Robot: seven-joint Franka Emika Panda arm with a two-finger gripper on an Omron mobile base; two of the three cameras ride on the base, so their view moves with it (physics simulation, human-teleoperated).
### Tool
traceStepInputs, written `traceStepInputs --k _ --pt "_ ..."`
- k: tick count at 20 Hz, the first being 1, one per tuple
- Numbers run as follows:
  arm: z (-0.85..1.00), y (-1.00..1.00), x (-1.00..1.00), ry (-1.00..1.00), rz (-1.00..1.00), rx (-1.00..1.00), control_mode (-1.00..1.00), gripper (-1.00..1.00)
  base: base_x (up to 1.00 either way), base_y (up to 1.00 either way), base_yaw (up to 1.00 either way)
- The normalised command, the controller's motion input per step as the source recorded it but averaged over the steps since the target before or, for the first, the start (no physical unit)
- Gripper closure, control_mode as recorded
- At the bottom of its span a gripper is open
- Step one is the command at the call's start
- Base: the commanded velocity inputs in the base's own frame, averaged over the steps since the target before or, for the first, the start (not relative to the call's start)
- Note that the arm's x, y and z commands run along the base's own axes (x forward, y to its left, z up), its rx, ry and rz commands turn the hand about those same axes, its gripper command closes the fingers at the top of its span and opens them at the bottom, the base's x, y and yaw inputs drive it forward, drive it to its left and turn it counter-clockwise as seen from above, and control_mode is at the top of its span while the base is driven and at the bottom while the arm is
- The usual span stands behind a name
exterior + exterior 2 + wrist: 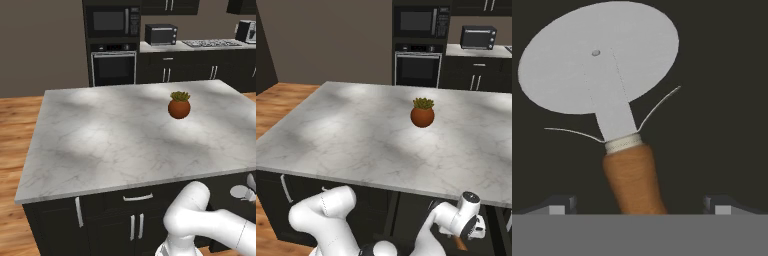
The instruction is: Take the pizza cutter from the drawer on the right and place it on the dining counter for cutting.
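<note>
Left base view: marble island (100, 145) spans the middle of the frame, its near edge running from lower left up toward the right. A small potted plant (179, 105) stands alone on the top, right of centre, well apart from every edge; the rest of the slab is bare. Dark cabinet fronts (100, 220) sit below the near edge. The white arm (200, 220) bends low at lower right, under the overhang. Wood floor (15, 130) shows along the left side. Wall oven (113, 67) and toaster oven (161, 34) stand at the back.

Right base view: same island, near edge crossing the lower third. The arm reaches down past that edge at lower right, the hand below the slab by the dark cabinet, a bit of brown showing just beneath it.

Hand view: pizza cutter (612, 100) lies on the dark floor of the drawer (722, 100), round grey wheel toward the upper left, brown handle running down to bottom centre. The gripper (639, 206) has its jaws spread wide, one tip at each lower corner, the handle between them, gripping nothing. Dark open floor lies on all sides of the wheel.
</note>
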Motion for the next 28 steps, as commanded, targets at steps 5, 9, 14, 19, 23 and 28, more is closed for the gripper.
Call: traceStepInputs --k 5,9,14,19,23,28 --pt "-0.21 -0.01 0.0 0.0 0.0 0.0 -1.0 -1.0 0.0 0.0 0.0" --pt "-0.25 0.0 0.0 0.0 0.0 0.0 -1.0 -1.0 0.0 0.0 0.0" --pt "-0.22 0.0 0.0 0.0 0.0 0.0 -1.0 -1.0 0.0 0.0 0.0" --pt "-0.01 0.0 0.0 0.0 0.0 0.0 -1.0 -1.0 0.0 0.0 0.0" --pt "0.0 0.0 0.0 0.0 0.0 0.0 -1.0 -1.0 0.0 0.0 0.0" --pt "0.0 0.0 0.0 0.0 0.0 0.0 -1.0 1.0 0.0 0.0 0.0"
